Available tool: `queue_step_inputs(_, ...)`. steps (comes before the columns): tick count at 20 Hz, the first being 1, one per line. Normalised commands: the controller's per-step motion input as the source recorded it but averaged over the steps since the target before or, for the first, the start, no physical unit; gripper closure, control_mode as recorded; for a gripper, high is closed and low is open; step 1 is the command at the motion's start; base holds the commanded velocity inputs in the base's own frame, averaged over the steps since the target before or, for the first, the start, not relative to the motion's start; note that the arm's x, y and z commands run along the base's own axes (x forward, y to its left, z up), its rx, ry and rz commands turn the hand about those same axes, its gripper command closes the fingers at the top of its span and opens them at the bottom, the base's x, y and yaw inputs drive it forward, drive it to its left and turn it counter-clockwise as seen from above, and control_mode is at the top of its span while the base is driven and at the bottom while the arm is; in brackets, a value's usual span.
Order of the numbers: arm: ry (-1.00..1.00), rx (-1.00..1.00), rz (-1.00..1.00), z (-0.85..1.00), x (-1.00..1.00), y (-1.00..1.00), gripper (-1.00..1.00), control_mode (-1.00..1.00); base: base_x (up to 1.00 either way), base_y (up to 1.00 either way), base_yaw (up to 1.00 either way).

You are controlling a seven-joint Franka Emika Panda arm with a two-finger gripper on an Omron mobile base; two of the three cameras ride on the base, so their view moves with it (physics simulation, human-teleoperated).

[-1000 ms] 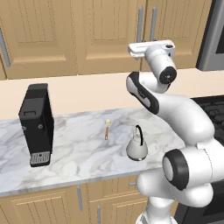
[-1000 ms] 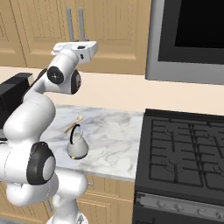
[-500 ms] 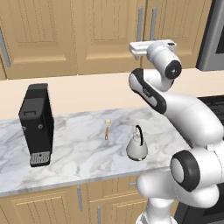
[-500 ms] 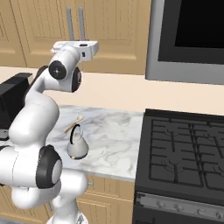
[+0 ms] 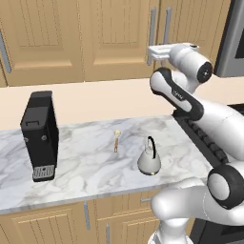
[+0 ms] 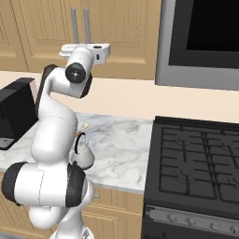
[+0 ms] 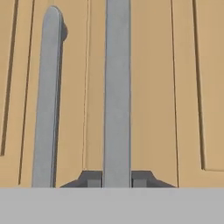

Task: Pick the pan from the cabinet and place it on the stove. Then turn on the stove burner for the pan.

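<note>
Cabinet: on the wall above the counter, doors shut.
Handle: grey bar, long axis vertical, beside a second bar.
Gripper: jaws closed on the handle.
Kettle: on the counter.

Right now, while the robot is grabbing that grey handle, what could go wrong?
The gripper is shut on one bar handle of the cabinet. A second handle stands close beside it, so a sideways slip might bump it. The fingertips pinch low on the bar, so a hard pull might slide off. The door may swing towards the arm, which is close in front.
</note>
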Motion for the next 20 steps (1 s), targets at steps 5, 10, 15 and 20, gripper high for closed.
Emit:
queue_step_inputs(5,0.04,0.0,0.06,-0.08,-0.03,-0.01,1.0,-1.0,0.0,0.0,0.0)
queue_step_inputs(10,0.0,0.0,0.0,0.07,-0.49,-0.12,1.0,-1.0,0.0,0.0,0.0)
queue_step_inputs(15,0.0,0.0,0.0,0.13,-0.7,-0.26,1.0,-1.0,0.0,0.0,0.0)
queue_step_inputs(20,0.06,0.0,0.0,0.11,-0.56,-0.33,1.0,-1.0,0.0,0.0,0.0)
